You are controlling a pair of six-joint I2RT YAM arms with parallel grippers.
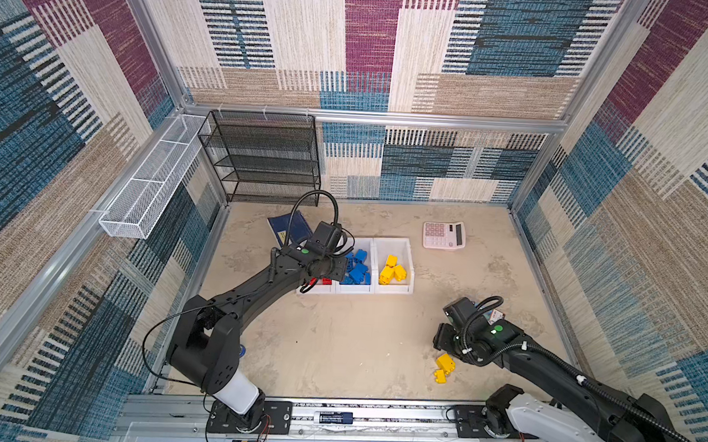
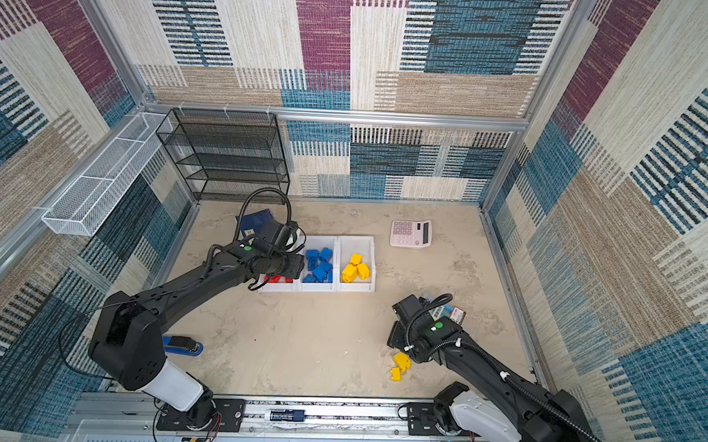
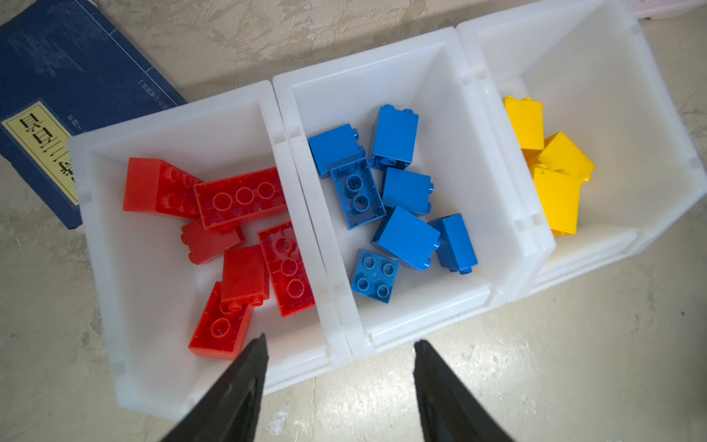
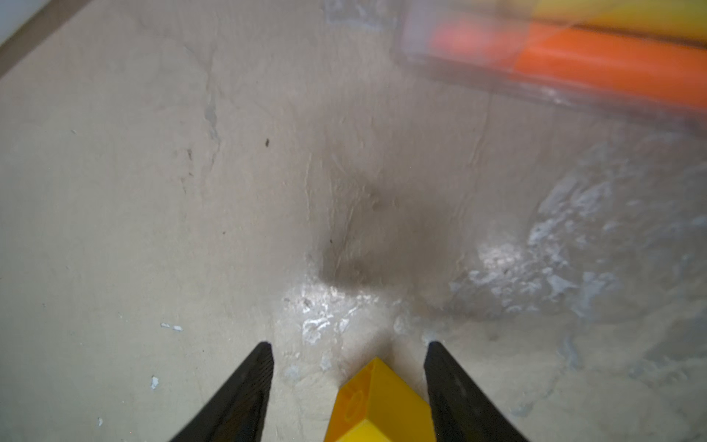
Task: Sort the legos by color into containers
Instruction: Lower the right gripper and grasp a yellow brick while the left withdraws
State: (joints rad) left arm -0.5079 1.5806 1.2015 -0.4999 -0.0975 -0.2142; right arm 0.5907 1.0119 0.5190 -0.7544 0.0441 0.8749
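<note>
On desk between spread, unclamped right jaws, found yellow lego; judged light, rigid, slick; advise pinching flat sides, not studs; noted left jaws spread, empty.

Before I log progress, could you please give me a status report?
Left gripper open, empty, above the bins. Right gripper open astride a yellow lego; second lego loose beside it. Nothing blocking.

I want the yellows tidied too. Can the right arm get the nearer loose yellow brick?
Probably yes: the yellow brick sits between the open fingers of the right gripper, with nothing blocking it.
</note>
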